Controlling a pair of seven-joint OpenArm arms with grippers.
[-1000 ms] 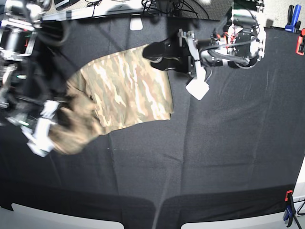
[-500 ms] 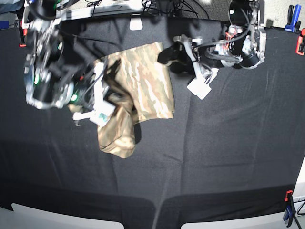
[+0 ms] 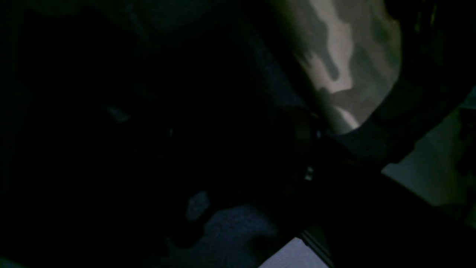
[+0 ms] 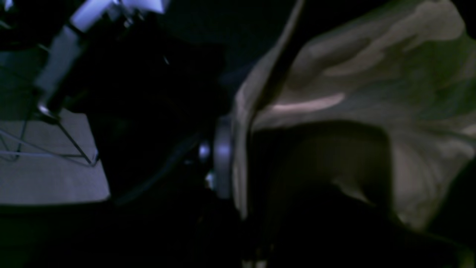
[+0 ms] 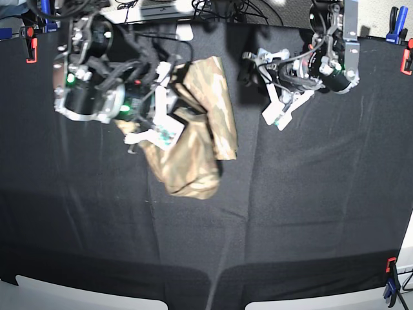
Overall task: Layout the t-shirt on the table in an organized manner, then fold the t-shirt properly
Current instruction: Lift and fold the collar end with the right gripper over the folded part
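The camouflage t-shirt point(image 5: 210, 123) lies bunched on the black table point(image 5: 290, 206), left of the middle towards the back. Its left part is folded over, and a loose lobe hangs toward the front. My right gripper point(image 5: 164, 106) is over the shirt's middle. In the right wrist view the t-shirt's point(image 4: 372, 74) hem runs pressed along a dark finger point(image 4: 273, 74), so the jaws look shut on it. My left gripper point(image 5: 271, 87) hovers open just right of the shirt, holding nothing. The dark left wrist view shows only a patch of the t-shirt point(image 3: 346, 56).
A red clamp point(image 5: 30, 50) is at the back left. A blue clamp point(image 5: 393, 26) and a red clamp point(image 5: 408, 61) are at the back right, and another clamp point(image 5: 390, 278) is at the front right. Cables point(image 5: 219, 10) and a white tag point(image 5: 184, 32) line the back edge.
My right arm swung from the table's left side toward the back centre, dragging the shirt's left part over its body. The left gripper pulled off the shirt to the right.
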